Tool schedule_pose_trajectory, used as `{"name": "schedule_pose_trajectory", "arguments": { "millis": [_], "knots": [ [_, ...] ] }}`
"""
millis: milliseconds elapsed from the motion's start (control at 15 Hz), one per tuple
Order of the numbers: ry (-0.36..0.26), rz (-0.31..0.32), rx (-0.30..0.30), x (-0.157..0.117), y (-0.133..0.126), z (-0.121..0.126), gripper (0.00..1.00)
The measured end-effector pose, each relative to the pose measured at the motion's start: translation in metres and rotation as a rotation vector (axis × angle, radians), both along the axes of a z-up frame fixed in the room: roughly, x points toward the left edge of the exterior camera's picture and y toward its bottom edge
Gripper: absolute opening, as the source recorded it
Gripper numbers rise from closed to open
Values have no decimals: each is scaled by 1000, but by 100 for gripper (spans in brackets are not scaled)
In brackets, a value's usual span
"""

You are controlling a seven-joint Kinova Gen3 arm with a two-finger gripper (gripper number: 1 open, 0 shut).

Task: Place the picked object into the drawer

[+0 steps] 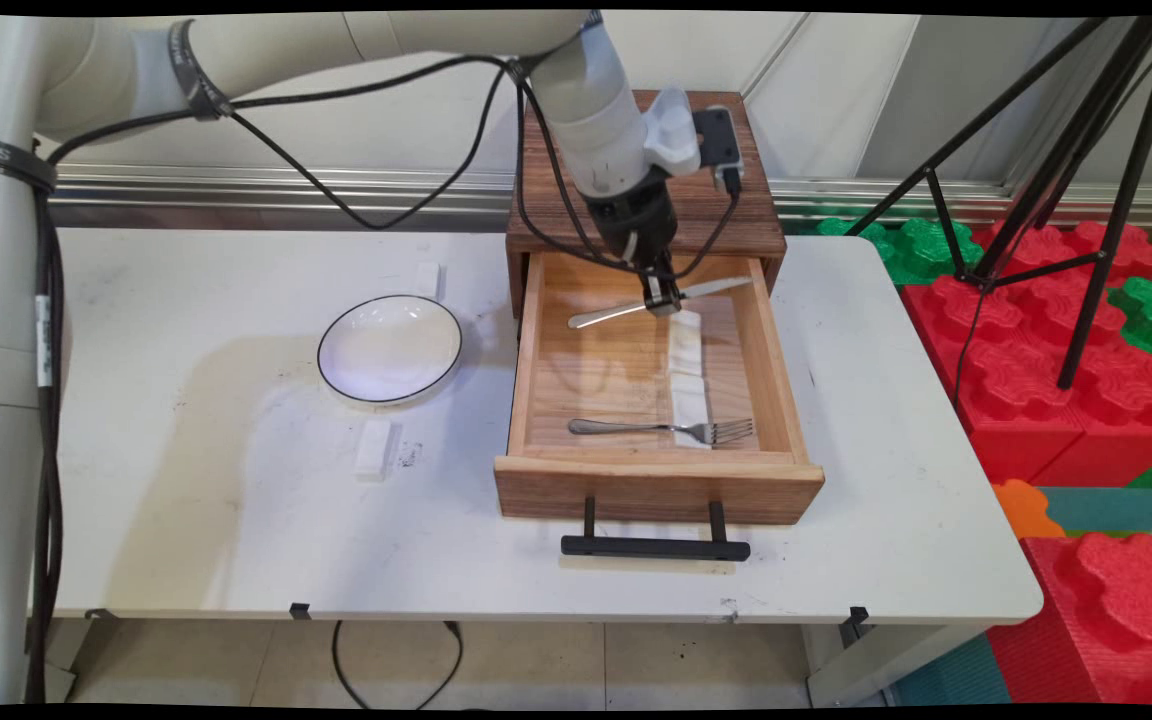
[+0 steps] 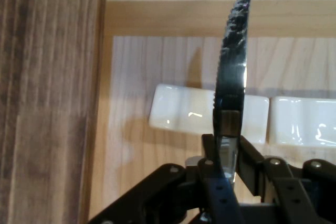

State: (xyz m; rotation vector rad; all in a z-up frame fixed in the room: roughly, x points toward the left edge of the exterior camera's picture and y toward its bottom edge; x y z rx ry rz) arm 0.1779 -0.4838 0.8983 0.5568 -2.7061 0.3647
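My gripper [image 1: 662, 297] is shut on a silver table knife [image 1: 636, 305] and holds it level above the back of the open wooden drawer [image 1: 536, 340]. In the hand view the knife's serrated blade [image 2: 233, 61] rises from between the fingers [image 2: 210, 153], which clamp its middle [image 2: 227, 145]. Just below the knife lie two white rests [image 1: 686, 345] [image 1: 689, 402] on the drawer floor, seen also in the hand view as white blocks [image 2: 178, 114] [image 2: 302, 121]. A fork [image 1: 661, 429] lies at the drawer's front, its neck on the nearer rest.
The drawer is pulled out of a dark wooden cabinet [image 1: 736, 215] at the table's back. A white plate with a black rim [image 1: 389, 349] sits left of it, with a white block [image 1: 374, 449] in front and another [image 1: 427, 279] behind. A black tripod [image 1: 1056, 200] stands right.
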Motion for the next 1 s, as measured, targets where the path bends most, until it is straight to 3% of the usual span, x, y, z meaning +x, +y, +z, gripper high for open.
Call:
{"name": "schedule_pose_trajectory", "arguments": {
  "millis": [400, 1000],
  "knots": [
    [-19, 10, 12, -3, -5, -30, 0],
    [-34, 17, 19, -2, -9, -53, 0]
  ]
}}
